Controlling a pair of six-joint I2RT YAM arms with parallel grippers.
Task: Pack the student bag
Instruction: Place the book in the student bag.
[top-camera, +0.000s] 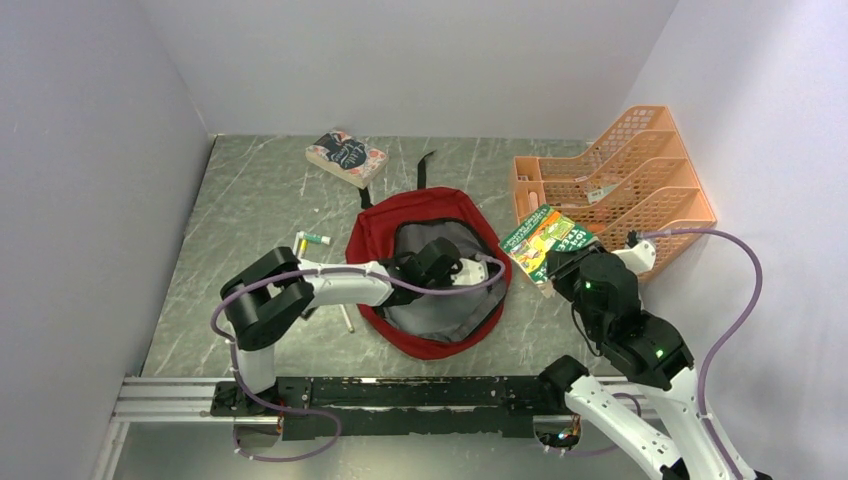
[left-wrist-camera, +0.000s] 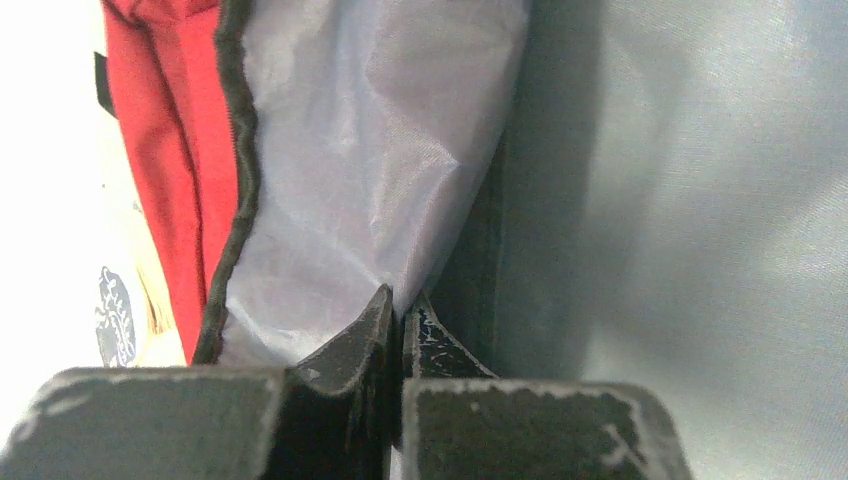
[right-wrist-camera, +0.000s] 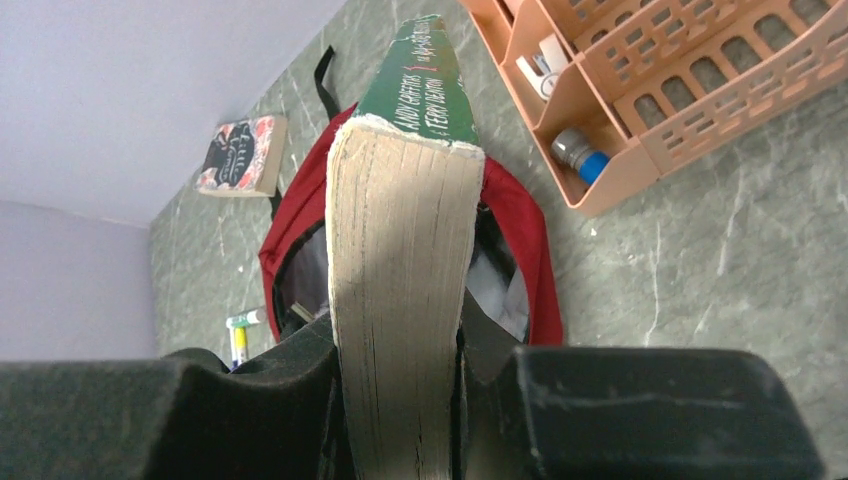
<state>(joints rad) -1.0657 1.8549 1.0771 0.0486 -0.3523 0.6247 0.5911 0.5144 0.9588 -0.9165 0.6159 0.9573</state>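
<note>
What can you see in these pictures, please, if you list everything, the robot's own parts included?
student bag: one, dark red with grey lining, table centre, open.
green book: one, green cover, held just right of the bag.
floral book: one, dark cover with pink-red flowers, far side of the table behind the bag.
file organizer: one, orange mesh plastic, far right by the wall.
small bottle: one, grey with blue cap, inside the file organizer.
markers: seemingly two, white with coloured parts, left of the bag.
table: one, grey marbled.
left gripper: one, black, shut on the bag's grey lining.
right gripper: one, black, shut on the green book.
</note>
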